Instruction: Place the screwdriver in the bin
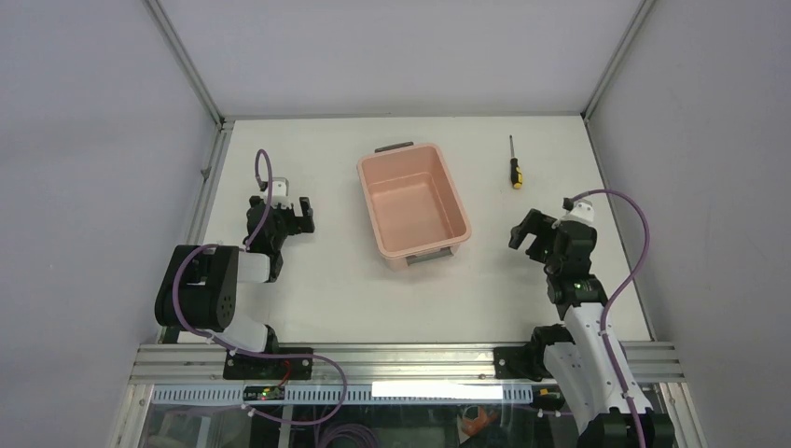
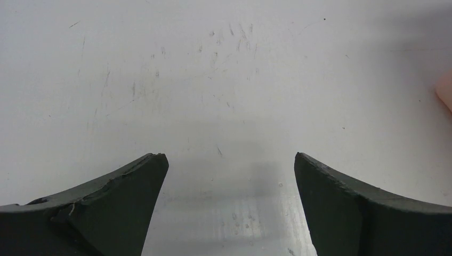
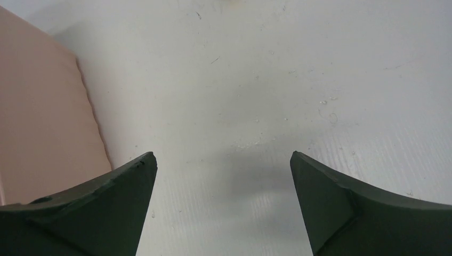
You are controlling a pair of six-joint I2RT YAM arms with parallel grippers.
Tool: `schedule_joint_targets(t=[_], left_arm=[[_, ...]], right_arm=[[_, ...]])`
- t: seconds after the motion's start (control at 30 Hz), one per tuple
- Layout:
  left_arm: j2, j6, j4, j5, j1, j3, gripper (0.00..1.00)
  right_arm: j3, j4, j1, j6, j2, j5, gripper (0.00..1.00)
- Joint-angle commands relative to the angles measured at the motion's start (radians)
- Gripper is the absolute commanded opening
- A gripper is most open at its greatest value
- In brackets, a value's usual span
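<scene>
Jaws on your left gripper (image 1: 300, 214) and right gripper (image 1: 528, 235) stand wide open, empty; the screwdriver (image 1: 514, 172) lies outside the bin (image 1: 415, 201)

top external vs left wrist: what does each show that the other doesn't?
Only top external: the screwdriver lying on the table right of the bin, the bin's empty inside, and the right hand, open. Only left wrist: fine scratches on the table ahead of the fingers. Both: the left hand, open over bare table, and the bin, just a pink sliver at the wrist view's right edge.
</scene>
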Motion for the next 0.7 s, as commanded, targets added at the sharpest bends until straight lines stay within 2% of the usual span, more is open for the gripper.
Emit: schedule_joint_targets(t=[0.0,0.23,0.4,0.53,0.67], left_arm=[[-0.024,-0.018,0.027,0.014,-0.007,0.015,0.99],[-0.024,-0.018,0.027,0.013,-0.007,0.015,0.99],[-0.024,-0.018,0.027,0.013,-0.006,0.015,0.99],[-0.024,-0.018,0.027,0.013,-0.007,0.015,0.99],[-0.024,-0.018,0.027,0.013,-0.006,0.015,0.99]], right_arm=[[0.016,0.026,0.006,0.022,0.005,0.004,0.99],[0.031,0.037,0.006,0.018,0.042,-0.028,0.99],[0.116,0.003,0.006,0.02,0.135,-0.014,0.99],[0.279,-0.062,0.005,0.034,0.306,0.016,0.99],[0.555,-0.168,0.004,0.022,0.558,-0.027,0.99]])
